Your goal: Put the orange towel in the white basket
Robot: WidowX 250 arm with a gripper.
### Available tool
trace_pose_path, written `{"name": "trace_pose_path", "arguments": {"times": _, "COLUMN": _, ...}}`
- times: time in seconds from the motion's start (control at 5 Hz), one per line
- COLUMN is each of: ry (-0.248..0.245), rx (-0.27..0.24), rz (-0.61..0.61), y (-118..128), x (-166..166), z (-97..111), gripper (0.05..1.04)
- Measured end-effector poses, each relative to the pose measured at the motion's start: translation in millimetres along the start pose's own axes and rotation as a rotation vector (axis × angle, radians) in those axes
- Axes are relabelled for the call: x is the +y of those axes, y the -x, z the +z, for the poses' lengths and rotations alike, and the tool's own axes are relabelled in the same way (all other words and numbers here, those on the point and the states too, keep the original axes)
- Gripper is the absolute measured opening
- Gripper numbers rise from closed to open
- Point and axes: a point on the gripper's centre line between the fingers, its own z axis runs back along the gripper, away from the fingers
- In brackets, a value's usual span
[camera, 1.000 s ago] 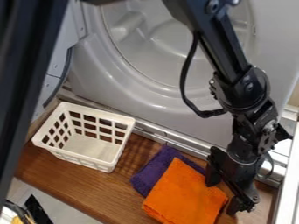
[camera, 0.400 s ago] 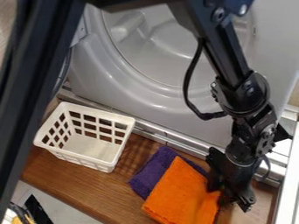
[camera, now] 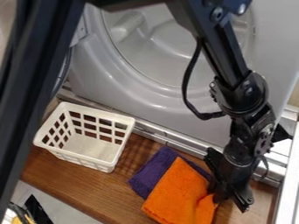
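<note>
My gripper is at the lower right, low over the wooden surface, shut on the right edge of the orange towel. The cloth is pinched into a small raised fold there. The rest of the orange towel lies flat, partly over a purple towel whose left and upper parts show. To the left stands the white basket, upright, with bare floor visible inside it and the towels outside, to its right.
Behind the basket and towels run a metal rail and a large grey rounded door panel. A dark link of my arm crosses the left side. A white edge borders the far right.
My gripper has closed on the orange towel's right edge, drawing the fabric into a fold. The fingers were spread apart at first. The basket has stayed put.
</note>
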Motion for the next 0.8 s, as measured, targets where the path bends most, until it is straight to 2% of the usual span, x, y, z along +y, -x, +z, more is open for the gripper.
{"name": "trace_pose_path", "arguments": {"times": 0.2, "ry": -0.011, "rx": 0.016, "rz": 0.0, "y": 3, "x": 2, "z": 8, "gripper": 0.056}}
{"name": "trace_pose_path", "arguments": {"times": 0.6, "ry": -0.076, "rx": -0.045, "rz": 0.039, "y": 8, "x": 8, "z": 52, "gripper": 0.056}}
{"name": "trace_pose_path", "arguments": {"times": 0.8, "ry": -0.107, "rx": -0.057, "rz": 0.065, "y": 15, "x": 13, "z": 69, "gripper": 0.056}}
